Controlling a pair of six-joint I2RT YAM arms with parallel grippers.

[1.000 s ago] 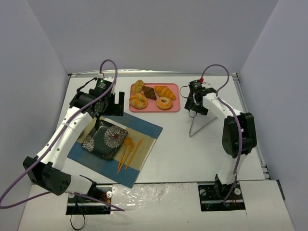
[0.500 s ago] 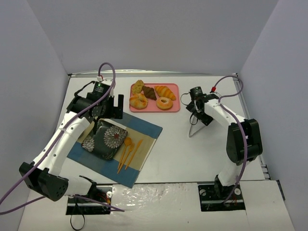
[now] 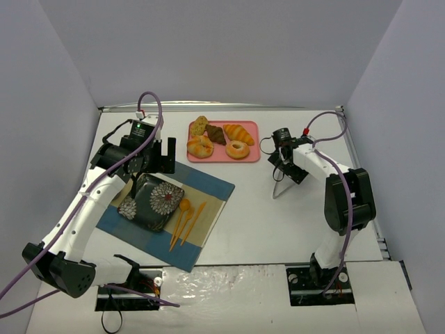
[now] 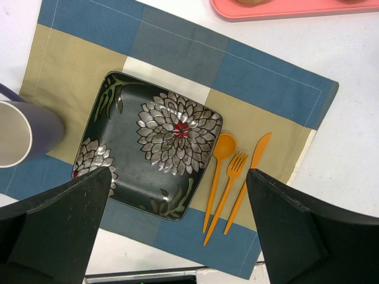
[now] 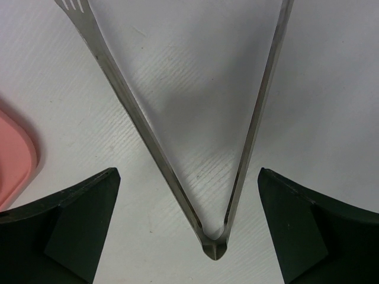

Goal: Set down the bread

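- The left arm (image 3: 90, 202) stretches forward from its base at the near left, with its wrist turned to face down at a slant.
- The left gripper (image 4: 177, 174) has its jaws spread wide; its dark fingers (image 4: 59, 225) fill the wrist view's lower corners.
- The right arm (image 3: 344, 198) rises from its base, then folds at the elbow and angles leftward and downward.
- The right gripper (image 5: 188, 177) sits low, with its jaws fully apart.

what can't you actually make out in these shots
- top external: bread too small to show its texture.
- left wrist: bread mostly out of frame; only slivers of it show in the pink tray at the top edge.
- left wrist: cup cut by the left edge.
- right wrist: tongs run off the top edge, tips unseen.
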